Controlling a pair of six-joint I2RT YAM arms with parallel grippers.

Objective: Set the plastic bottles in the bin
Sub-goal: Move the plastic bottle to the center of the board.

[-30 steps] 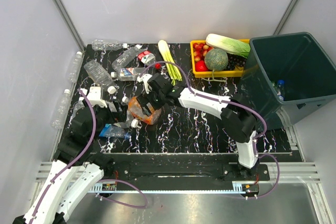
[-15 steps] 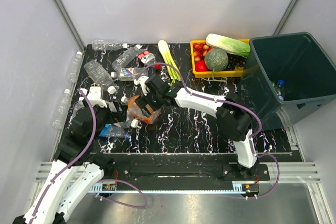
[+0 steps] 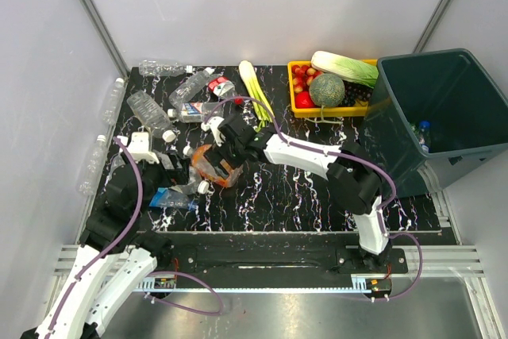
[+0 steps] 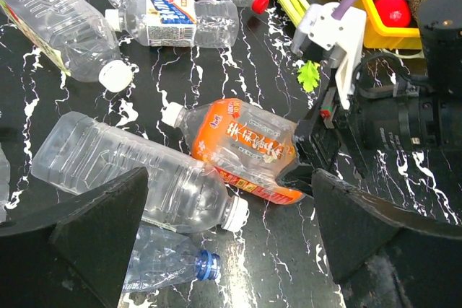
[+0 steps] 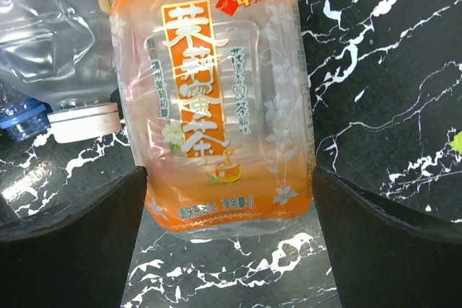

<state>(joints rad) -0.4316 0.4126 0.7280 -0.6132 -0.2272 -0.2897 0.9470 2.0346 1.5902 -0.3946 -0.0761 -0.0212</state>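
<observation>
An orange-labelled plastic bottle [image 3: 213,166] [image 4: 245,149] [image 5: 216,106] lies on the black marbled table. My right gripper [image 3: 221,155] [image 5: 227,178] is open, with its fingers on either side of the bottle's base and not pressing on it. My left gripper [image 3: 163,166] [image 4: 229,178] hangs open just left of it, above a clear white-capped bottle [image 4: 130,171] and a blue-capped one [image 4: 170,268]. More clear bottles [image 3: 151,110] lie at the back left. The dark teal bin [image 3: 397,117] stands at the right with one bottle [image 3: 423,134] inside.
A yellow tray [image 3: 333,110] holding a melon [image 3: 326,89], cabbage and red fruit sits left of the bin. Celery stalks [image 3: 255,93] lie beside it. Two bottles [image 3: 113,101] rest against the left wall. The right arm's forearm [image 3: 302,155] spans the table's middle.
The right gripper has stayed over the orange bottle's base. The left arm has shifted slightly. Both grippers have stayed open.
</observation>
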